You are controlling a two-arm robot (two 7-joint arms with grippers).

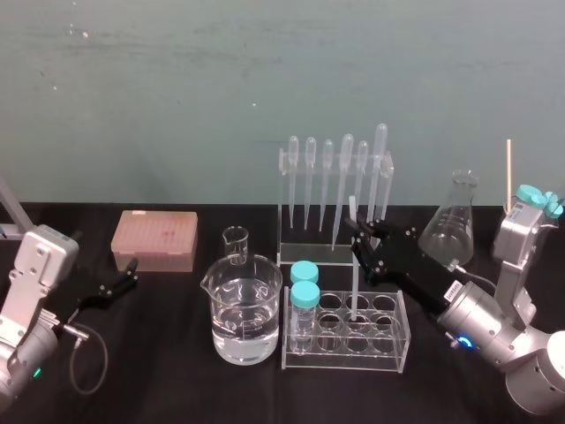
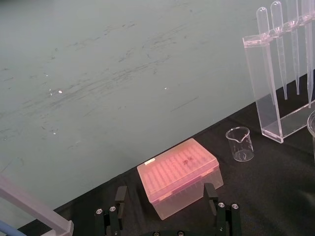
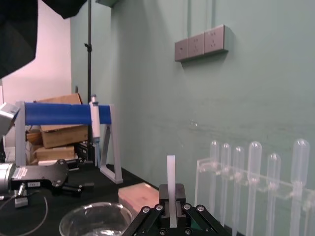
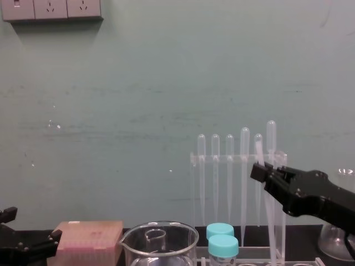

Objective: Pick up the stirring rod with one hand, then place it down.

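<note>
The stirring rod (image 1: 352, 212) is a thin whitish stick standing nearly upright, and my right gripper (image 1: 365, 240) is shut on its upper part. In the head view its lower end reaches down into a hole of the clear test tube rack (image 1: 402, 340). The right wrist view has the rod (image 3: 171, 172) sticking up between the black fingers (image 3: 162, 199). From the chest, the rod (image 4: 259, 149) leans slightly in front of the pipettes, with the right gripper (image 4: 262, 170) on it. My left gripper (image 1: 131, 276) rests open at the table's left, near the pink box.
A large beaker of water (image 1: 245, 314) stands left of the tube rack, with a small beaker (image 1: 235, 245) behind it. Two blue-capped tubes (image 1: 305, 284) sit in the rack. The pipette rack (image 1: 335, 190), a conical flask (image 1: 452, 221) and a pink tip box (image 1: 154, 238) line the back.
</note>
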